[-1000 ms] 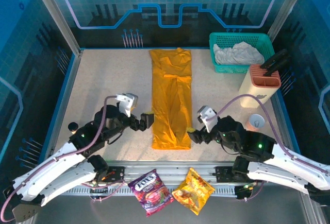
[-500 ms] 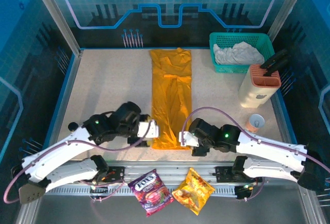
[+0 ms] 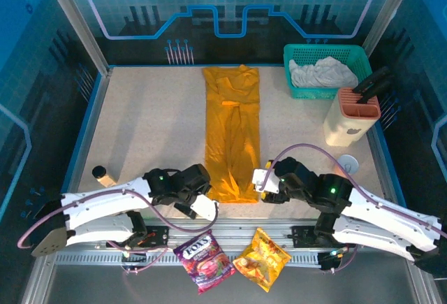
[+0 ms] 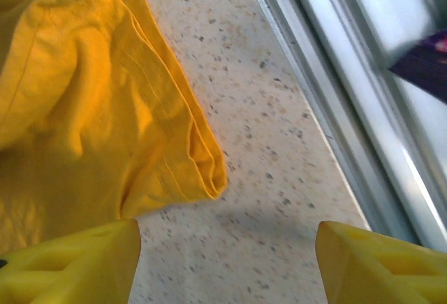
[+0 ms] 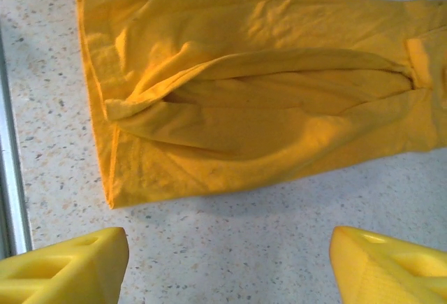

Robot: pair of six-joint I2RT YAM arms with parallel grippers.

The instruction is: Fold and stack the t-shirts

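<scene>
A golden-orange t-shirt [image 3: 232, 136] lies folded into a long narrow strip down the middle of the table. Its near hem corner [image 4: 202, 171] shows in the left wrist view. My left gripper [image 3: 203, 194] hovers just off that near-left corner, open [image 4: 227, 265], with bare tabletop between the yellow fingers [image 4: 70, 262]. My right gripper [image 3: 265, 189] sits beside the near-right edge of the shirt [image 5: 244, 108], open [image 5: 227, 269] and touching nothing. A whitish-grey t-shirt [image 3: 321, 73] lies crumpled in the teal basket [image 3: 297, 56].
A white and orange holder [image 3: 349, 119] and a small cup [image 3: 347, 164] stand at the right. A little bottle [image 3: 103, 175] stands at the left. The metal rail [image 4: 335, 108] runs along the near table edge, with two snack packets [image 3: 204, 260] [image 3: 262, 257] on it.
Both arms have swung down towards the shirt's near end. The left gripper went from beside the shirt's left edge to its near-left corner, its jaws narrowing. The shirt's near hem has shifted slightly.
</scene>
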